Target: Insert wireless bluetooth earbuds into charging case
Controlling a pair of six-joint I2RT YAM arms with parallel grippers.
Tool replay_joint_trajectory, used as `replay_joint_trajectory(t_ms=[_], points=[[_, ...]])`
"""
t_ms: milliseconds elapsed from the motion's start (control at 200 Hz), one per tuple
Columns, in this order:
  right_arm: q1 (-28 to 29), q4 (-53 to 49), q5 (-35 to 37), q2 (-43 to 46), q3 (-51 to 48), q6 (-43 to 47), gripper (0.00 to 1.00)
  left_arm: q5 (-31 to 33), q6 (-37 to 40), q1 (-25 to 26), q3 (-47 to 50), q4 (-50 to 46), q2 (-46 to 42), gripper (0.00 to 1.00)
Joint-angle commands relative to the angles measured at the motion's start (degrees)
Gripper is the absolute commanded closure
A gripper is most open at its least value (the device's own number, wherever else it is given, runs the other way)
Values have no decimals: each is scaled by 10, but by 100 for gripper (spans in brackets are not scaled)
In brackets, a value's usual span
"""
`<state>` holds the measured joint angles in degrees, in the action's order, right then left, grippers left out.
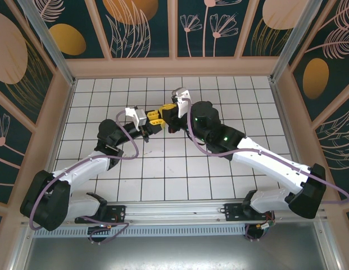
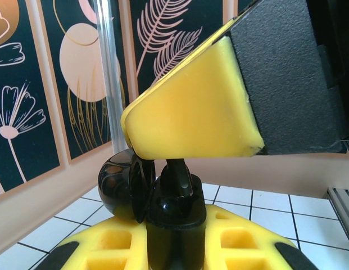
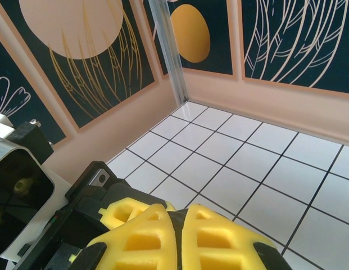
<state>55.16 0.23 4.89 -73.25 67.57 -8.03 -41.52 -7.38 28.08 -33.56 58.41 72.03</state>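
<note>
My two grippers meet above the middle of the tiled table (image 1: 163, 169). In the left wrist view my left gripper (image 2: 182, 239) is shut on a glossy black charging case (image 2: 185, 225), held upright between the yellow pads, its round lid (image 2: 119, 188) swung open to the left. A black earbud (image 2: 182, 177) sits in the case's top with its stem pointing up. The stem runs up under a yellow finger (image 2: 191, 112) of my right gripper (image 3: 181, 228), whose pads are pressed together on a thin dark thing. From above, the left gripper (image 1: 154, 119) and right gripper (image 1: 164, 117) touch tip to tip.
White tiles with dark grout stretch to the pink walls at the back, left and right. A clear corner post (image 3: 168, 50) stands at the back. Both arms' bases (image 1: 174, 212) sit at the near edge.
</note>
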Motion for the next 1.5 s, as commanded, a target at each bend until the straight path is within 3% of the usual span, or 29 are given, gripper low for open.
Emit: replay_joint_trajectory(t_ms=[0, 606, 1091, 1296, 1496], points=[[3, -22, 5, -2, -13, 11, 96, -9, -11, 2, -27, 50, -5, 100], [15, -41, 9, 6, -50, 62, 97, 0, -27, 2, -36, 53, -13, 100], [23, -118, -51, -42, -6, 88, 96, 34, -17, 2, -40, 35, -18, 100], [22, -125, -26, -46, 4, 83, 94, 47, -9, 2, -36, 24, -23, 100], [19, -117, 3, -32, 8, 60, 86, 54, -3, 2, -36, 11, -24, 100]])
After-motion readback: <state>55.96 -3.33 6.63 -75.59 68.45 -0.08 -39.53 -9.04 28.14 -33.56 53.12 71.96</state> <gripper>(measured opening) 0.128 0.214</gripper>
